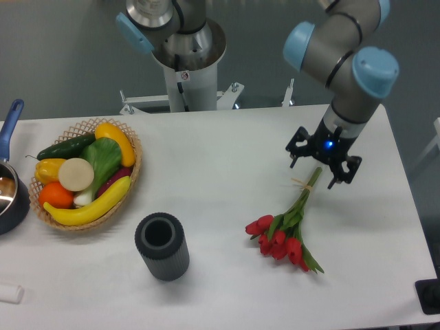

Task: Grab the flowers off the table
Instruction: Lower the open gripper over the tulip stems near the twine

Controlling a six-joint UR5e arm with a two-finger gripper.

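Note:
The flowers (287, 230), a small bunch of red tulips, lie flat on the white table (220, 158) at the right. The red heads point toward the front left and the green stems run up to the back right. A thin beige band crosses the stems near their far end. My gripper (318, 167) hangs over that stem end, pointing down, its black fingers (295, 155) spread on either side of the stems. It is open and holds nothing. I cannot tell how high it is above the table.
A wicker basket (130, 180) of fruit and vegetables sits at the left. A dark ribbed cylinder (162, 246) stands upright at the front middle. A blue-handled pot (9, 196) is at the left edge. The arm's base (185, 62) is behind the table.

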